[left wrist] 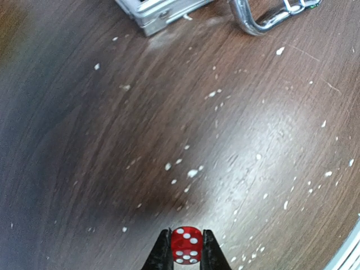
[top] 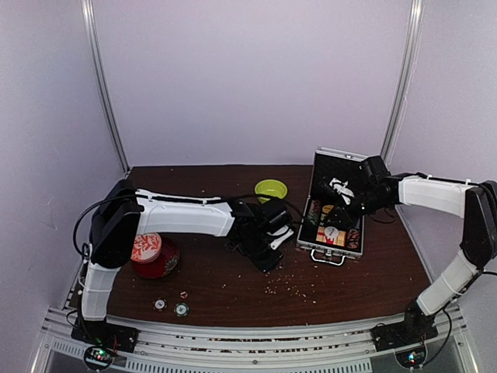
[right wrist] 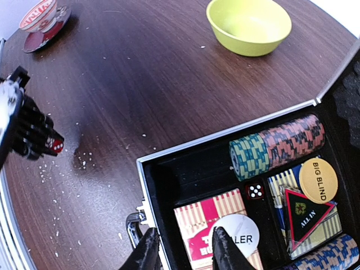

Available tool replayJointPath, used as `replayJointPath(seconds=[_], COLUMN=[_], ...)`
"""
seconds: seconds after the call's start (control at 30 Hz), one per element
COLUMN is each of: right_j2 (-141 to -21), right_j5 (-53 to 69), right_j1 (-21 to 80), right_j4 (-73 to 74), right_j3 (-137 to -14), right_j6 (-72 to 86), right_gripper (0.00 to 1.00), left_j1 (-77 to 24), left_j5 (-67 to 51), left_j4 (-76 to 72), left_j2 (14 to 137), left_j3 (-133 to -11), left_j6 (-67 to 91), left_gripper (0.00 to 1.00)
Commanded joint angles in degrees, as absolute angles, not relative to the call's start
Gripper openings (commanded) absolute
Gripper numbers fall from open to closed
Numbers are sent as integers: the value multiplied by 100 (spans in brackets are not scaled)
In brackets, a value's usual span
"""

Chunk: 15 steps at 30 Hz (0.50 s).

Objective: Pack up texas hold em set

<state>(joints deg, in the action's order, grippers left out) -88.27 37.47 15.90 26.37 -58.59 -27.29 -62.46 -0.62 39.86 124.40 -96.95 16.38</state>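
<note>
At 7 o'clock, near table (top: 349,280) edge: two loose round chips (top: 181,309). At centre: left gripper (left wrist: 186,247) clenched on a red die (left wrist: 187,243). At 3 o'clock: open silver case (right wrist: 225,138) with chip rows (right wrist: 278,146), card decks (right wrist: 197,225), second die (right wrist: 256,191); above it, right gripper (right wrist: 185,250) parted, grasping nothing.

Top external looks down from behind the arm bases, whole table (top: 233,291) in frame. Left wrist sits close over it; right wrist faces into case (right wrist: 191,177), both catching red die (left wrist: 186,244).
</note>
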Motion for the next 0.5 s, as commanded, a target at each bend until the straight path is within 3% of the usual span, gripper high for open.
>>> replayJointPath(seconds=[0.0, 0.37, 0.47], right_j2=[-8746, -8862, -8894], right_j5=[3581, 3653, 3689], right_j1=[1512, 1501, 1503], right_j4=[2465, 2545, 2586], right_j3=[-5774, -5813, -5835], right_j6=[-2569, -2635, -2655], right_gripper=[34, 36, 36], left_j1=[-6258, -6258, -6258], left_j5=[-281, -351, -378], left_j4=[3862, 3867, 3887], left_j2=[12708, 12988, 12986], left_j3=[-10079, -10166, -10198], left_j6=[1447, 1347, 1317], left_gripper=[10, 11, 16])
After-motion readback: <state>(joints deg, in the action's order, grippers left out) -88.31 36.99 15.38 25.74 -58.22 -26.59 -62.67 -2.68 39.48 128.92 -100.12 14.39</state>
